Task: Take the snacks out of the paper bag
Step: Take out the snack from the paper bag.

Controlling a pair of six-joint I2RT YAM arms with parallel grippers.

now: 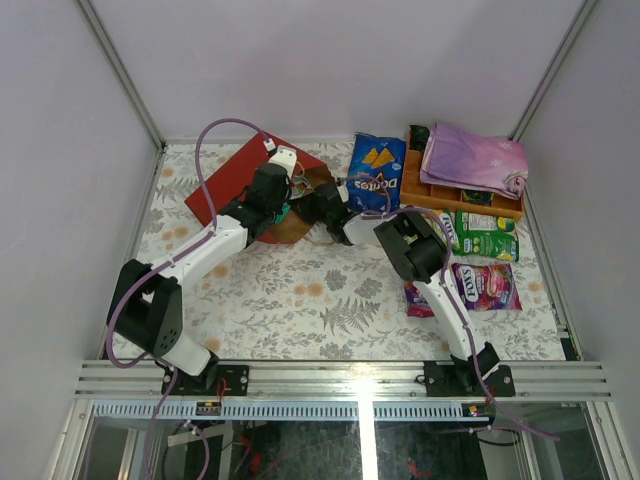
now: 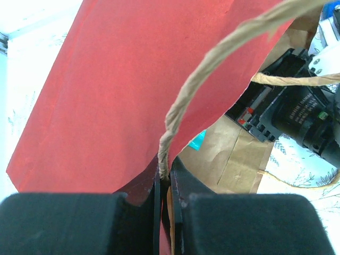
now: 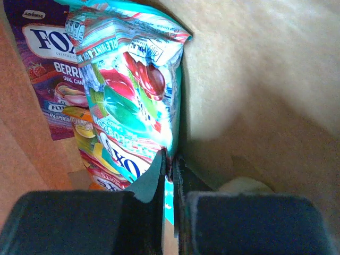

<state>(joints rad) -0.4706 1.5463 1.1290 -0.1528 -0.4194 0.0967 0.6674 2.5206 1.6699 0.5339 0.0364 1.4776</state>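
Gripping: left gripper (image 2: 167, 183) clamped tight on the rim of the one paper bag (image 1: 235, 175), lying on its side far-left | right gripper (image 3: 170, 159) inside the bag, pinched closed on one teal Fox's packet (image 3: 133, 95) | one purple Fox's packet (image 3: 45, 58) beside it inside | several snacks out on the table (image 1: 300, 300): one Doritos bag (image 1: 375, 172), green packs (image 1: 483, 236), two pink packs (image 1: 490, 285)

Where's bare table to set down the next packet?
Widest bare patch: near-centre floral tabletop, between the left arm and right arm, in front of the red paper bag. Crowded: right side, where the blue Doritos chip bag, orange wooden tray, green candy packs and pink candy packs sit close together.
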